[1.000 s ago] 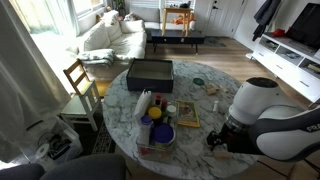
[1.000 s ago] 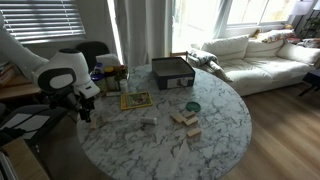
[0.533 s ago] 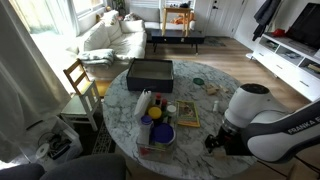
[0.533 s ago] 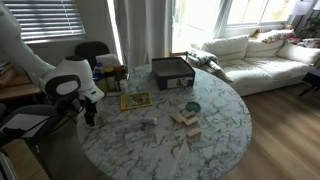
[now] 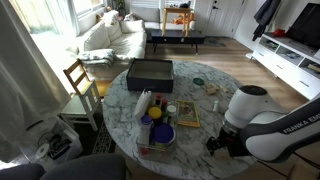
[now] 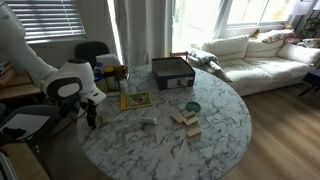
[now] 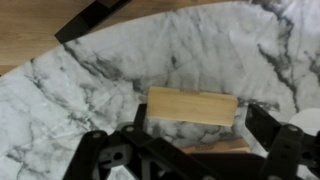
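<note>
In the wrist view a light wooden block (image 7: 192, 107) lies flat on the marble table (image 7: 90, 80), and a second wooden block (image 7: 215, 147) shows partly just below it. My gripper (image 7: 205, 126) is open, its dark fingers (image 7: 272, 128) stand on either side of the blocks in that view, and nothing is held. In both exterior views the gripper (image 5: 222, 141) (image 6: 90, 116) hangs low at the table's edge, just above these two wooden blocks (image 6: 185, 118) (image 5: 214, 98).
A black box (image 5: 150, 72) (image 6: 172, 72) stands at one side of the round table. Bottles and a blue bowl (image 5: 158, 130) crowd another side beside a flat picture book (image 6: 135, 100). A small green dish (image 6: 192, 107) lies near some other blocks. A wooden chair (image 5: 80, 80) stands beside the table.
The arm has shifted slightly down toward the table. The gripper has stayed open and the blocks have not moved.
</note>
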Robot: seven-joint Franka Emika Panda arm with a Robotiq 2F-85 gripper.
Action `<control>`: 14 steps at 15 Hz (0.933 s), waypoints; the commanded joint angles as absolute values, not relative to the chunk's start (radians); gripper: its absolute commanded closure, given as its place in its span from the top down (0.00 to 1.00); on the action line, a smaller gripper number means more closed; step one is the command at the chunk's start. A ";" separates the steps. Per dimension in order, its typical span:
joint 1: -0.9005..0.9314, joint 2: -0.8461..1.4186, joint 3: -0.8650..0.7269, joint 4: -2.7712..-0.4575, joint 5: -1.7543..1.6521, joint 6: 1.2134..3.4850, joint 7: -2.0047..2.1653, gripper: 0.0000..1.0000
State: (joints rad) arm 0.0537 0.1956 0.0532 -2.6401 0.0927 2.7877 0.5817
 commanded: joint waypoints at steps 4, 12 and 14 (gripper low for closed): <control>0.068 0.215 0.028 -2.629 0.123 2.776 0.522 0.93; 0.079 0.185 0.018 -2.629 0.127 2.763 0.538 0.59; 0.098 0.153 -0.011 -2.633 0.060 2.766 0.553 0.59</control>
